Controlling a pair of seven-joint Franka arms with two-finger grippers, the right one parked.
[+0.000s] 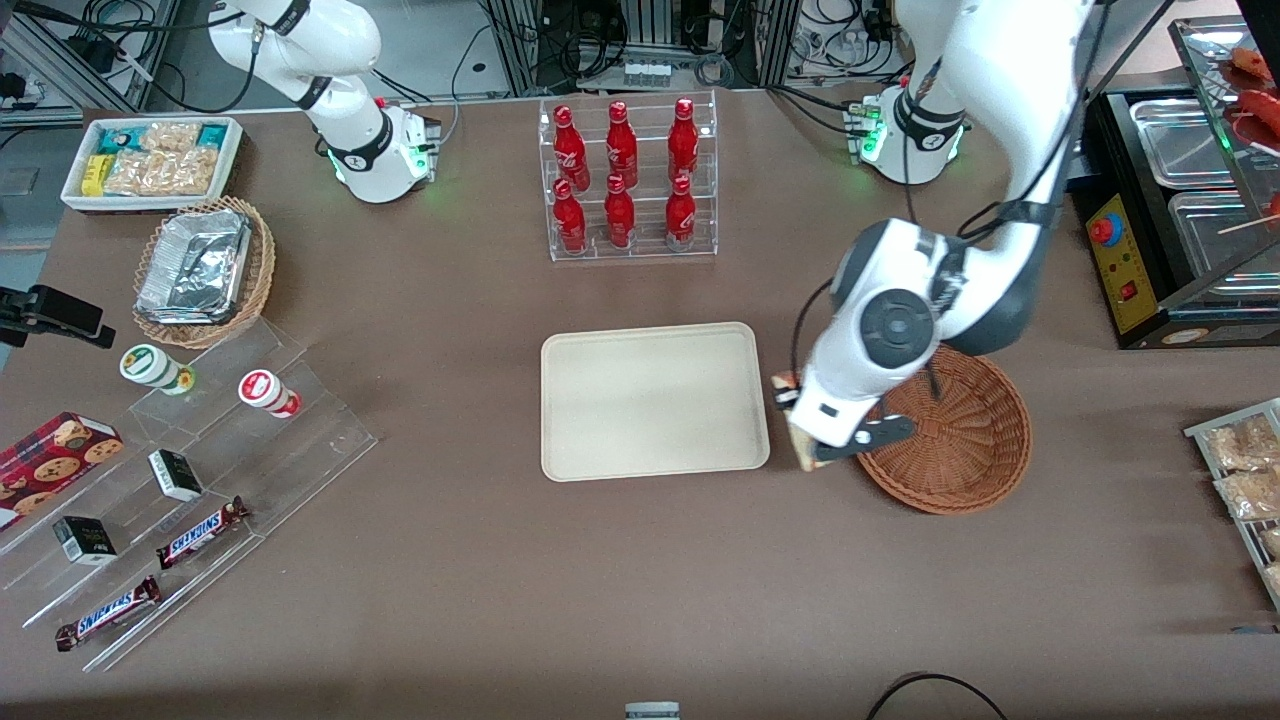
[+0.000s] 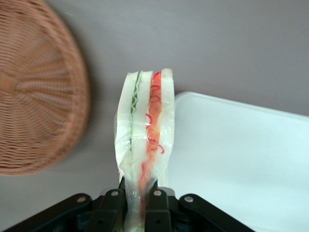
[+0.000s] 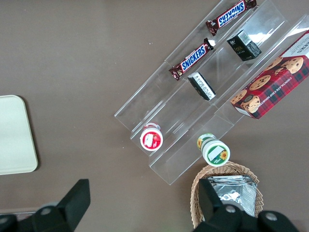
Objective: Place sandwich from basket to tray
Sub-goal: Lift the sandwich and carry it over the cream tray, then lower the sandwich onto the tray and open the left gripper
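Observation:
My left gripper (image 1: 800, 425) is shut on the clear-wrapped sandwich (image 2: 145, 140), a pale wedge with green and orange-red filling. It holds the sandwich above the bare table in the gap between the reddish-brown basket (image 1: 960, 440) and the cream tray (image 1: 655, 400). In the front view the sandwich (image 1: 790, 385) shows only as a small corner beside the wrist. In the left wrist view the basket (image 2: 34, 96) and the tray (image 2: 241, 154) lie on either side of the sandwich. The basket holds nothing.
A clear rack of red bottles (image 1: 628, 180) stands farther from the front camera than the tray. A tan wicker basket with a foil container (image 1: 205, 270), a white bin of snacks (image 1: 150, 160) and clear stepped shelves (image 1: 180, 500) lie toward the parked arm's end.

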